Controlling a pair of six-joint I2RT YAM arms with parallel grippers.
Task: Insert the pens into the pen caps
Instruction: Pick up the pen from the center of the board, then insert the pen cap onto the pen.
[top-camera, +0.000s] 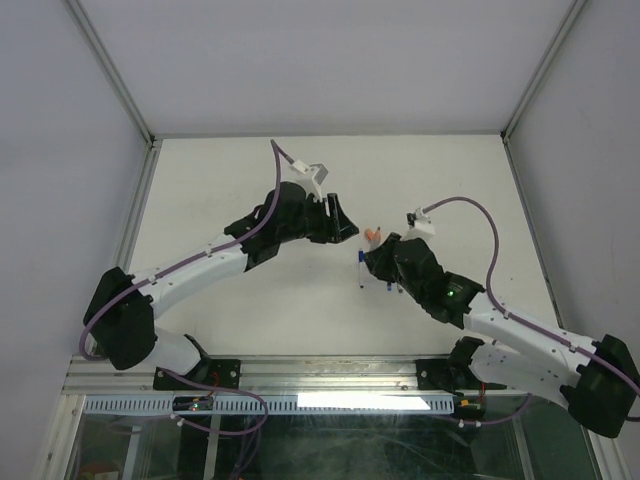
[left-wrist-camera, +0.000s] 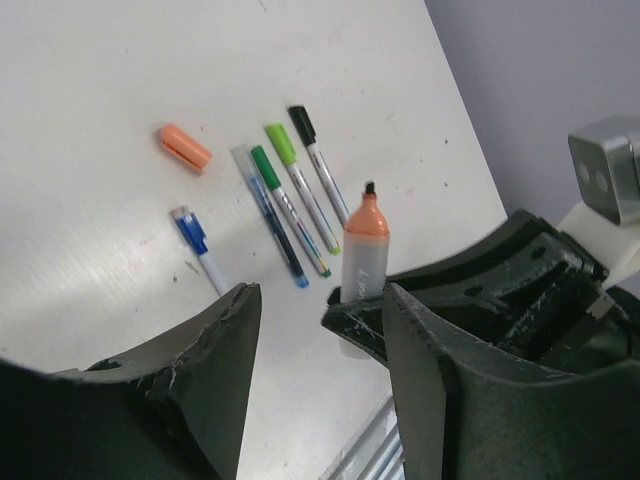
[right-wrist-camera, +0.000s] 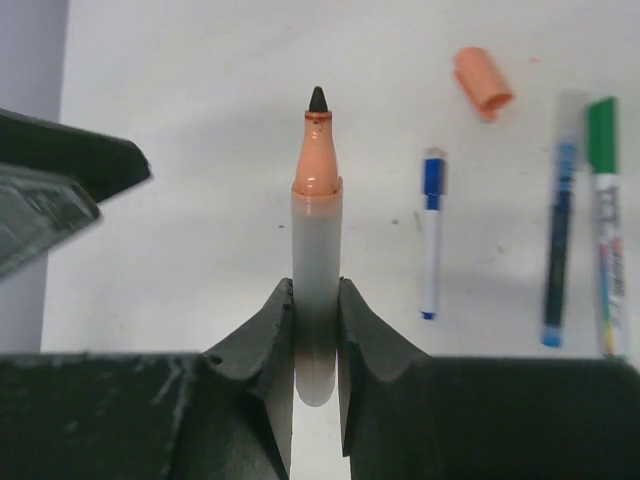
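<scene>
My right gripper is shut on the grey barrel of an orange-tipped pen and holds it upright above the table, bare dark nib up. The pen also shows in the left wrist view and the top view. Its orange cap lies loose on the table, also in the left wrist view. My left gripper is open and empty, just left of the held pen. A short blue-and-white pen lies next to a row of several pens with blue, green, light green and black ends.
The white table is walled by grey panels at the back and both sides. A metal rail runs along the near edge by the arm bases. The lying pens sit just in front of my right gripper.
</scene>
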